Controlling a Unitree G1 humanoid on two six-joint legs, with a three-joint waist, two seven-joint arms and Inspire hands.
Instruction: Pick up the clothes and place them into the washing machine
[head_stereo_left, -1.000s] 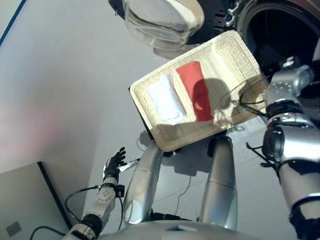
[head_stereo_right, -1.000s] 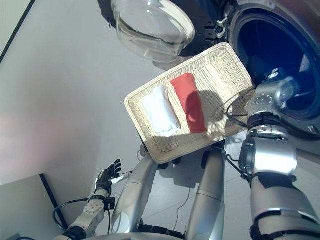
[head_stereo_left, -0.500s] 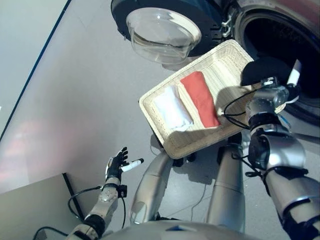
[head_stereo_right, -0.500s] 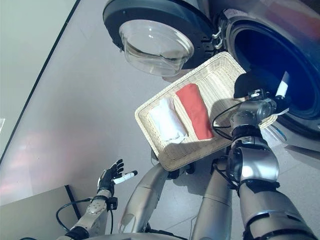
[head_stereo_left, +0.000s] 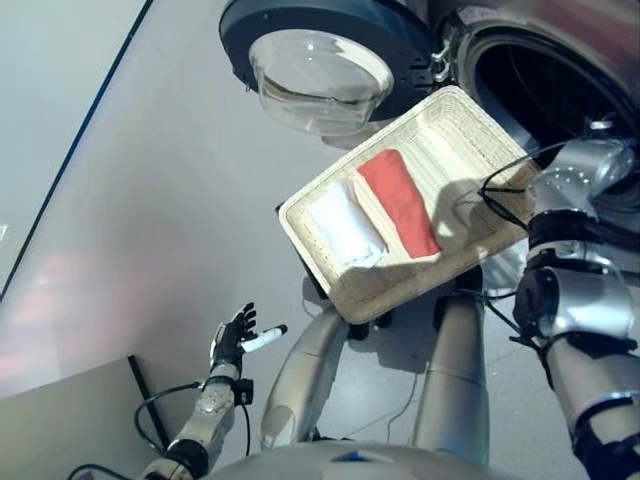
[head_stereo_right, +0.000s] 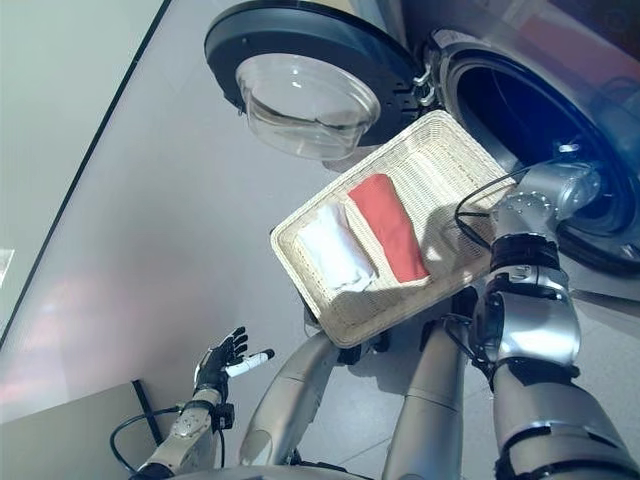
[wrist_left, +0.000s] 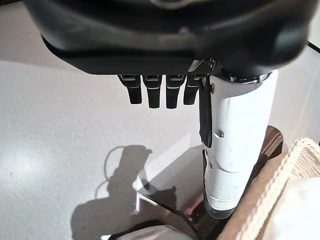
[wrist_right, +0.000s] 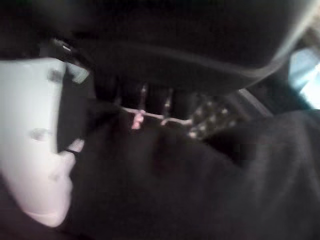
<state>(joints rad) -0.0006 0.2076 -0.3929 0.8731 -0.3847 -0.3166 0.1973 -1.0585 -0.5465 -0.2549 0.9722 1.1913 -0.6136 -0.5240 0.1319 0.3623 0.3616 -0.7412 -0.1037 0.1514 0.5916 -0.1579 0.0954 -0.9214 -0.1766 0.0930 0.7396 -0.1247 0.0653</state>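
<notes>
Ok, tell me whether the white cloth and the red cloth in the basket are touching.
Not touching. In the left eye view the white cloth lies side by side with the red cloth in the basket, their long edges apart with a narrow strip of wicker showing between them.

A laundry room: a front-loading washing machine (head_stereo_right: 560, 130) stands open beside a wicker basket (head_stereo_right: 455, 150).

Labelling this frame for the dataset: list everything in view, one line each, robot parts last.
washing machine: 1, dark drum, door open, top right
door: 1, black ring with clear glass bowl, swung open beside the drum
basket: 1, cream wicker, in front of the machine
red cloth: 1, folded, in the basket
white cloth: 1, folded, in the basket beside the red cloth
dark garment: 1, black, in the drum past the right hand
left hand: open, low by the floor
right hand: inside the drum
</notes>
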